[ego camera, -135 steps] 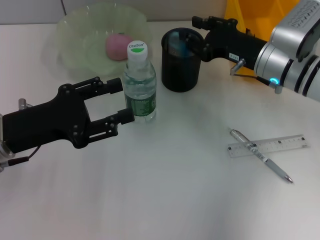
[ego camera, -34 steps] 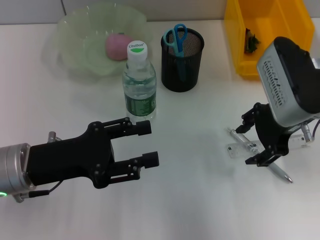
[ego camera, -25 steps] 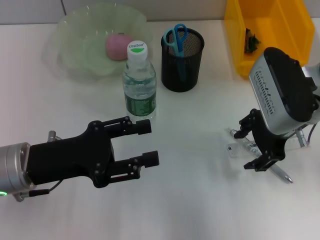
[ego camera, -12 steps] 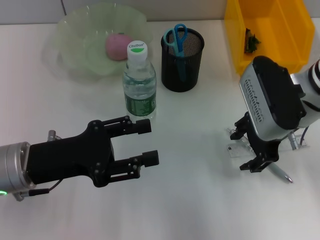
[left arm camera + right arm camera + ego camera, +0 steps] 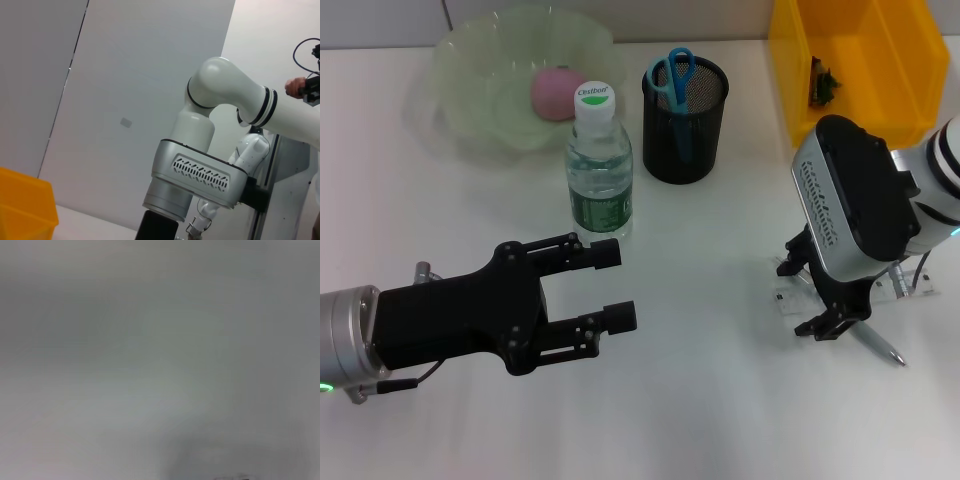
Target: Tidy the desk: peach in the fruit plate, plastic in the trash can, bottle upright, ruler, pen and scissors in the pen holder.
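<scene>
In the head view, the matte black left gripper [image 5: 605,285] hovered released over the white desk [image 5: 700,400], near the clear ribbed bottle [image 5: 599,170], which stood upright. A pink peach [image 5: 556,92] sat in the translucent scalloped fruit plate [image 5: 460,60]; blue-handled scissors [image 5: 672,75] stood in the black mesh pen holder [image 5: 685,125]. The right gripper [image 5: 815,295] pointed down with fingers spread over the pen [image 5: 876,346] and clear ruler [image 5: 790,297], hiding the middle of both. The left wrist view showed the right arm. The right wrist view was a featureless grey blur.
</scene>
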